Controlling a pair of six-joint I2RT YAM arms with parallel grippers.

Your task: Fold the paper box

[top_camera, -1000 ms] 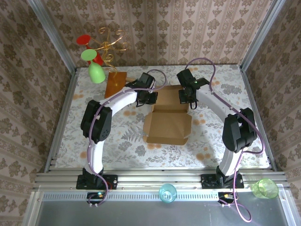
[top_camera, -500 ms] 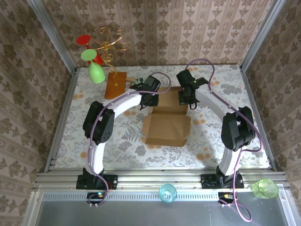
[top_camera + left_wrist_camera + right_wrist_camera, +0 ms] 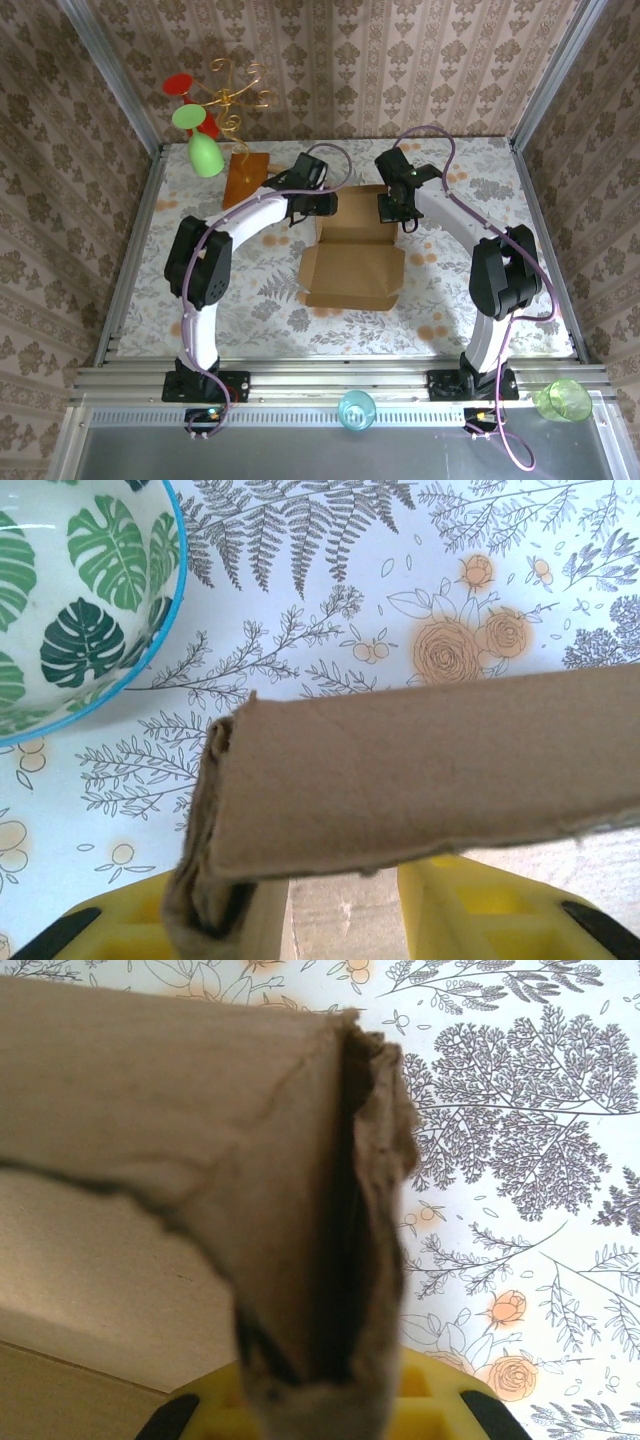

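The left fingers (image 3: 490, 915) are seen standing apart in the left wrist view. The doubled end of a cardboard wall of the paper box (image 3: 352, 268) sits between them. It is close against one yellow finger and a clear gap is left to the other, so nothing is clamped. The right fingers (image 3: 435, 1392) are closed on the opposite end of the same wall. There the folded, somewhat crumpled cardboard edge is pinched between them and rises away from them in the right wrist view.

From the top camera, the two sets of fingers are found at the far corners of the box, the left at the far-left corner and the right at the far-right one. Both arms are arched in from the near edge. The box is placed about the middle of the worktop (image 3: 250, 300), which is covered with a floral print. The far wall of the box is raised, and the wider near panel is laid flat with small flaps at its sides.

Near the left-hand corner a bowl (image 3: 70, 600), white with green leaves and a blue rim, is seen on the worktop, apart from the cardboard. A glossy orange-brown wooden board (image 3: 245, 178) is seen at the back left, apart from the box, with a gold wire stand (image 3: 238, 85) and green and red glasses behind it. On the near rail a teal cup (image 3: 356, 410) and a green cup (image 3: 562, 400) are set.
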